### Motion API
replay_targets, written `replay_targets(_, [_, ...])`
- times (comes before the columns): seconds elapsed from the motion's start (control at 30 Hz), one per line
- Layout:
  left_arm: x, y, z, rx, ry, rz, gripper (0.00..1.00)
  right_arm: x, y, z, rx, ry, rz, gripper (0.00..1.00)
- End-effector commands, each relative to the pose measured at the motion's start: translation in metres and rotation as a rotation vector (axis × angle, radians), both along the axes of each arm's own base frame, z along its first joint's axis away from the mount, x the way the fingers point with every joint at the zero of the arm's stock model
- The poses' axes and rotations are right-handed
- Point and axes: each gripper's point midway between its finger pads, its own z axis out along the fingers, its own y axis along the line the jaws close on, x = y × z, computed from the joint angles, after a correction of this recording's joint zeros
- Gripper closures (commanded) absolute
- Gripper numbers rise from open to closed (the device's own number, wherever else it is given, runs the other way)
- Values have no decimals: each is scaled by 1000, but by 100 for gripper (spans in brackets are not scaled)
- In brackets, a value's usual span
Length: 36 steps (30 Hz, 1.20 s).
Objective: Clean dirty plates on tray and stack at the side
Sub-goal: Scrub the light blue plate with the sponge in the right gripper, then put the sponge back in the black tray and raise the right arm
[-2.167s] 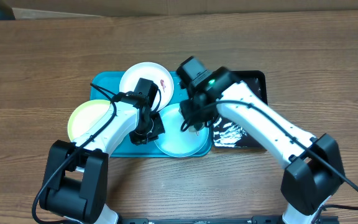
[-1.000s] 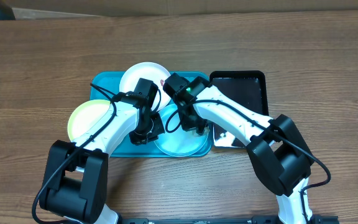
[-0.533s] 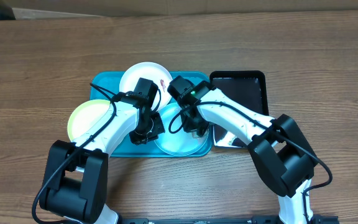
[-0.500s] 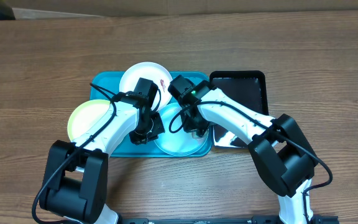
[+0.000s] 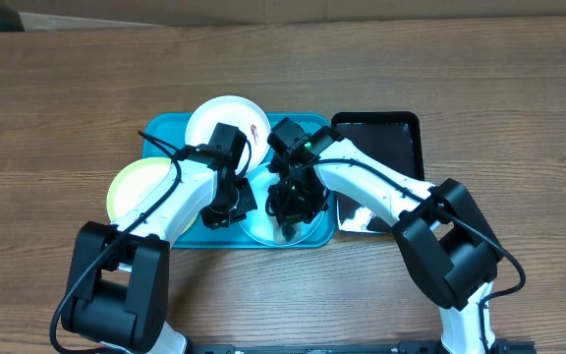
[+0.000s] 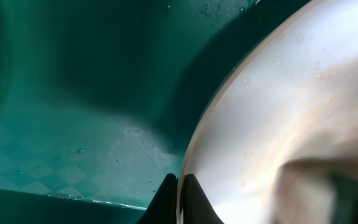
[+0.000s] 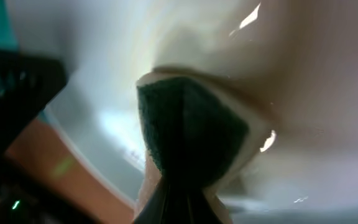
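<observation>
The aqua plate point(image 5: 259, 228) lies at the front right of the turquoise tray point(image 5: 165, 133). My left gripper point(image 5: 230, 204) is shut on its left rim; in the left wrist view the jaws point(image 6: 180, 186) pinch the pale rim of the plate point(image 6: 291, 112). My right gripper point(image 5: 291, 205) is over the plate's front part, shut on a dark green sponge point(image 7: 191, 130) pressed on the plate's surface point(image 7: 303, 74). The white plate point(image 5: 219, 118), with a reddish smear point(image 5: 254, 129), lies at the tray's back. The yellow-green plate point(image 5: 136, 187) lies at the tray's left edge.
A glossy black tray point(image 5: 391, 138) sits right of the turquoise tray, partly under my right arm. Bare wooden table surrounds both trays. My two arms are close side by side over the tray's front right.
My right gripper has moved with the sponge from the aqua plate's right side toward its front edge. My left gripper has stayed on the rim.
</observation>
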Motion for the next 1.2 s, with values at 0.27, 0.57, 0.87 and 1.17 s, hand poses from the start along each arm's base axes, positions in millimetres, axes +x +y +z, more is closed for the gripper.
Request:
replay_targets(0.27, [-5, -5, -2, -20, 21, -3, 96, 84, -53, 134, 188, -240, -139, 96])
replay_targets(0.57, [-8, -4, -2, -16, 31, -4, 82, 127, -199, 105, -205, -326, -404, 96])
replay_targets(0.87, [-8, -4, -2, -16, 32, -8, 83, 135, -216, 39, -212, -360, -450, 96])
replay_targets(1.17, [-9, -5, -2, -13, 33, -16, 78, 126, -226, 1, -258, -375, -453, 96])
